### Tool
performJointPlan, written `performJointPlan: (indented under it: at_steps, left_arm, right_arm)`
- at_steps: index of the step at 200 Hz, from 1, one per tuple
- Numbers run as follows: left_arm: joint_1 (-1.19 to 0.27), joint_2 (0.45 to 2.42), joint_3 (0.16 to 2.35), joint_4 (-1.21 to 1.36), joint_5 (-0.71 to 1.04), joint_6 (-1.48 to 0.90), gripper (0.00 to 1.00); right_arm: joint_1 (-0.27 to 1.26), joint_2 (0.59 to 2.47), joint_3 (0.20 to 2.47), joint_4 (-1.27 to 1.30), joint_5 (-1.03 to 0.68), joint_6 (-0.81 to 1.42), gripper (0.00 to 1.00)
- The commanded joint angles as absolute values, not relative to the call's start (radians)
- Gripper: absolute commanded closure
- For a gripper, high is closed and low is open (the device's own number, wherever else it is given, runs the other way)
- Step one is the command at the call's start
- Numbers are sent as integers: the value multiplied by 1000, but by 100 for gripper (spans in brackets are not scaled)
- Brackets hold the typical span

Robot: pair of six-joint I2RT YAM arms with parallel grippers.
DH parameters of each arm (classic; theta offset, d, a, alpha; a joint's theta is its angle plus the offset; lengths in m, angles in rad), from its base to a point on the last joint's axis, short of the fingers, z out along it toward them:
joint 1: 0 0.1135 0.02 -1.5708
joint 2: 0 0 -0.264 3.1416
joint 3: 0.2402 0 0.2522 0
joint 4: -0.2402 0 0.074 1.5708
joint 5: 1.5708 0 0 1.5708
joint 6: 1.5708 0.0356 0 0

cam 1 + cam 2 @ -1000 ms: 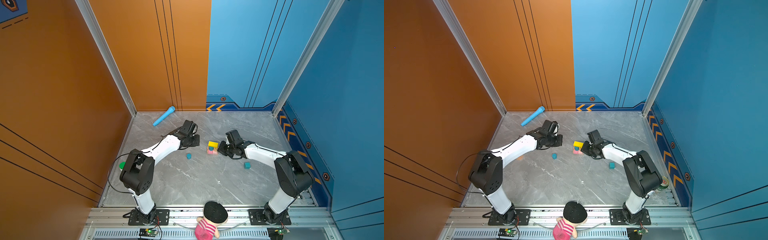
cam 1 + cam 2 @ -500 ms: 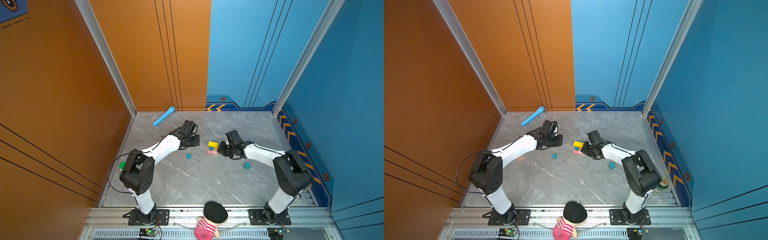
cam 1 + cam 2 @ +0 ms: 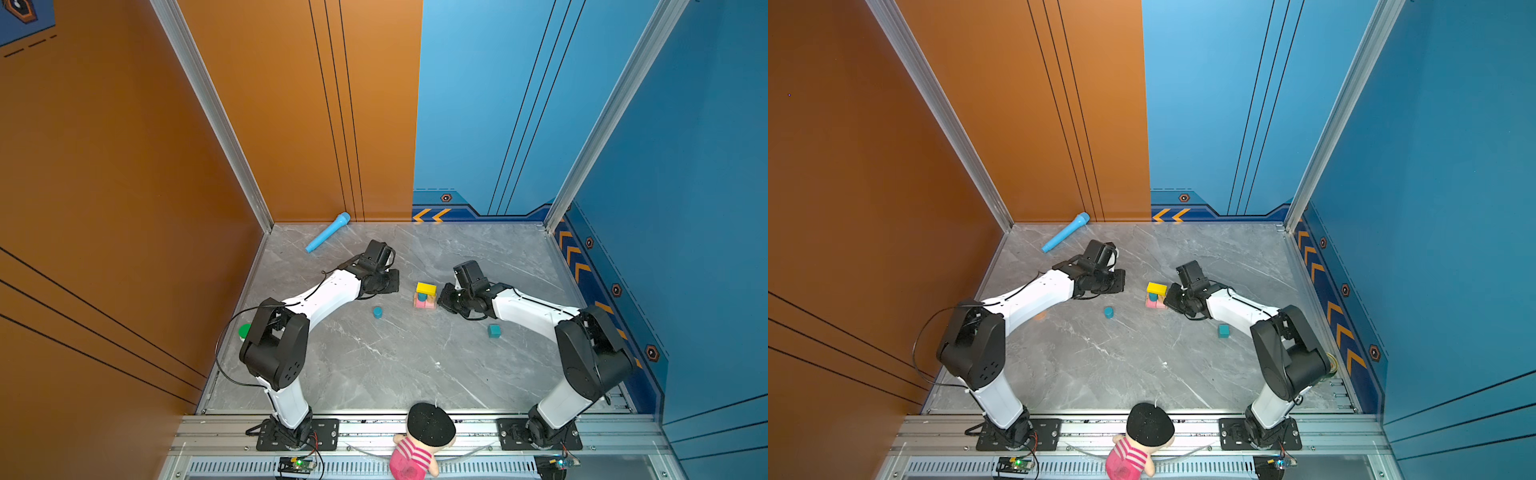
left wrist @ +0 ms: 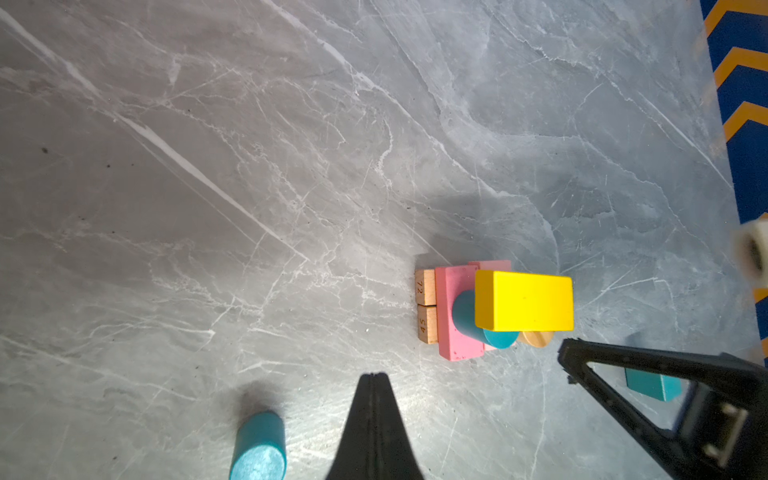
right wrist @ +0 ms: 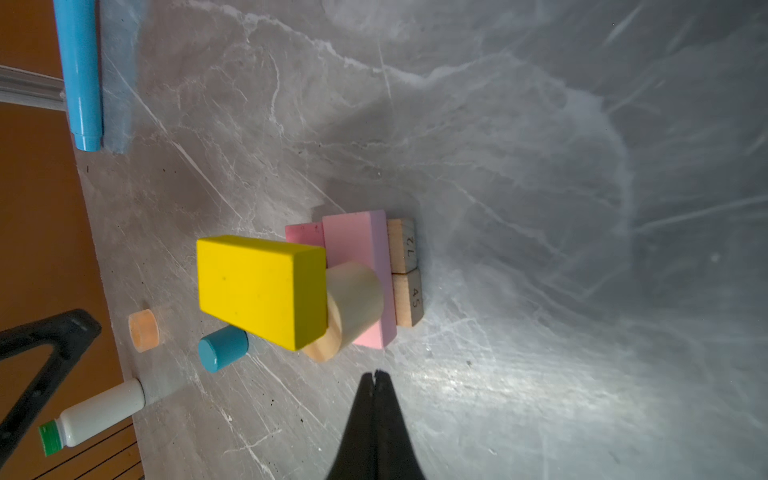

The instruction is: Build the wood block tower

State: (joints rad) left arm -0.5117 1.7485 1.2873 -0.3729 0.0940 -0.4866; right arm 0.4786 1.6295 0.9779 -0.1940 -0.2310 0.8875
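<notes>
The tower (image 3: 424, 296) is standing mid-desk (image 3: 395, 365) between the two arms, its yellow bar (image 4: 523, 301) capping the stack. Both claws are sitting pressed together, gripping nothing: the left claw (image 4: 374, 376) is hovering a little apart from the tower, the right claw (image 5: 376, 374) just beside it. The build is seemingly finished, with a loose blue cylinder (image 3: 377, 312) and a teal cube (image 3: 494, 331) lying apart on the desk. The next move is calling for both claws to draw away from the tower, leaving it as it stands and the loose pieces where they lie.

light: bright, even | glare: floor (image 5: 478, 374) sheen in wrist views | shadows: soft | edges: blurred
</notes>
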Motion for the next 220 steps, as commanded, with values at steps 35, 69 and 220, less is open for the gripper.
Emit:
performJointPlan:
  at_steps: [35,69,220]
  left_arm:
    - [-494,1816,1443,-435,183,-471,100]
    - [-485,1896,1534,-471,223,-484,100]
    - [-514,2084,1723,-578,282,-482,100]
  right_arm:
    - [405,1558,1037,-302,-204,837,100]
    - [369,1641,1180,-369,-259,784,100]
    - [402,2066,1640,-509,-474,699,100]
